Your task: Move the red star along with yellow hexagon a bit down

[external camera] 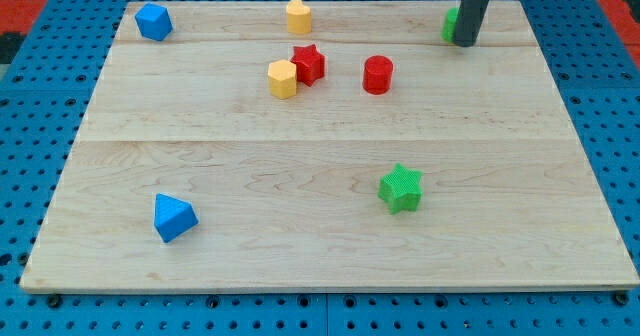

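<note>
Tabletop (330, 246) of pale wood carried every block, and the red star (309, 64) served as the landmark. The yellow hexagon (283, 79) sat touching the star on its lower left. A red cylinder (378, 75) stood to the star's right, apart from it. A second yellow block (298, 16) lay above the star near the view's top. A blue block (154, 21) rested far to the star's upper left, another blue block (174, 217) well below and left, and a green star (402, 188) below and right. My tip (464, 43) stood far to the star's upper right, just beside a green block (451, 23) half hidden behind the rod. No pincer existed on this rod, so nothing was pinched.
</note>
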### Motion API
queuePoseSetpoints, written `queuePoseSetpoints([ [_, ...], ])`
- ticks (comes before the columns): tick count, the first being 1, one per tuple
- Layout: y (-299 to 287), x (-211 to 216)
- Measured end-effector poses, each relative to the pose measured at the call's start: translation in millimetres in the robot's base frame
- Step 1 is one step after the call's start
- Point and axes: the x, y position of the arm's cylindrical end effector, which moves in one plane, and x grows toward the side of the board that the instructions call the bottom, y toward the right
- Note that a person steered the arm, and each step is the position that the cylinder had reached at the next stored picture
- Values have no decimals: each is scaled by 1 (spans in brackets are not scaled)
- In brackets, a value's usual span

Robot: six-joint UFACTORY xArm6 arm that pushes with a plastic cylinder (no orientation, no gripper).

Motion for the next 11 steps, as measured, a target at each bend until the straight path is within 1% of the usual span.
queuePoseSetpoints([
  [1, 3, 3],
  [2, 0, 16],
  [5, -1, 19],
  [6, -29, 19],
  [7, -90, 28],
  [8, -157, 25],
  [9, -229, 40],
  [10, -208, 62],
  [11, -190, 100],
])
